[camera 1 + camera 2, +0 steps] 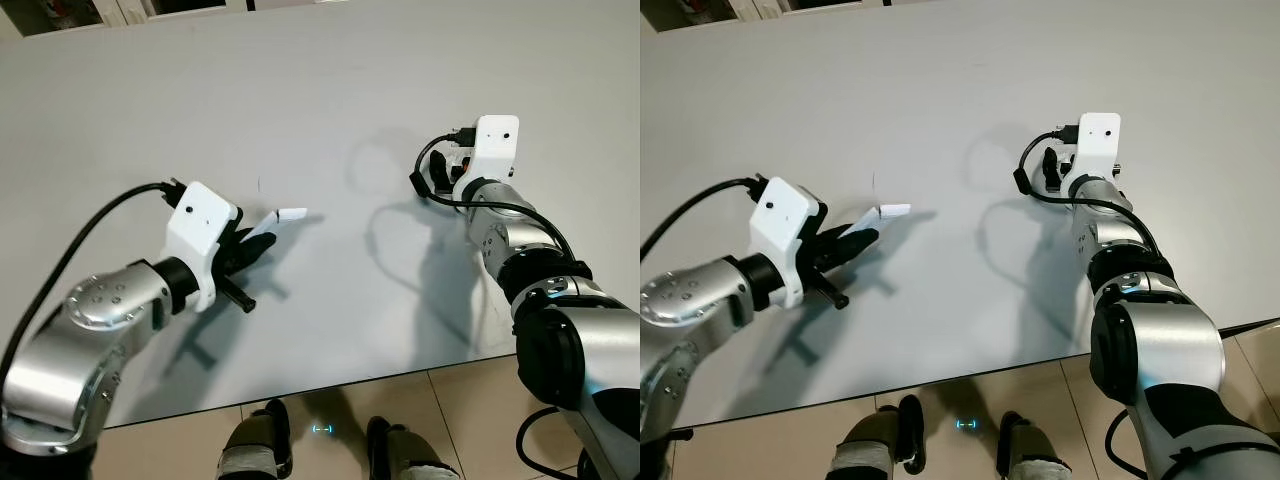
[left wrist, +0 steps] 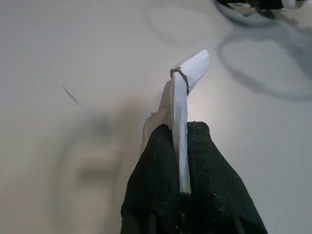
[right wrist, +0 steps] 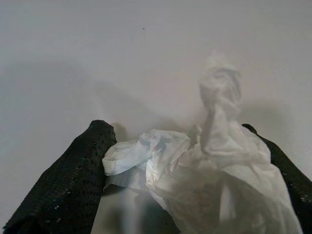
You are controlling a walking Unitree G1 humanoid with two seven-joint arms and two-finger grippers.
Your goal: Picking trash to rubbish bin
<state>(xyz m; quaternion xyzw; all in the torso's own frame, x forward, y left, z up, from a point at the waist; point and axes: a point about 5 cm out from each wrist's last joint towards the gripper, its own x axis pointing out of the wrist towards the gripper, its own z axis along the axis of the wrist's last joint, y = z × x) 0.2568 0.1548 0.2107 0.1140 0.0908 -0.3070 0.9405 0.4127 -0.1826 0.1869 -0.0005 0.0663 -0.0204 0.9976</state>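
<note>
Folded white paper strip (image 2: pixel 181 117): flat, creased near its tip, clenched between the left gripper (image 1: pixel 262 238) fingers just above the surface (image 1: pixel 330 90). Crumpled white tissue (image 3: pixel 204 180): between the right gripper's open fingers. Surface: pale grey, broad bare room all round; near edge meets tiled floor (image 1: pixel 470 400). No legible writing.

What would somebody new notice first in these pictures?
Two silver arms reach over a wide grey table. The left hand pinches a folded white paper scrap, its tip poking out above the tabletop. The right hand, further out to the right, has its fingers open around a crumpled white tissue.
</note>
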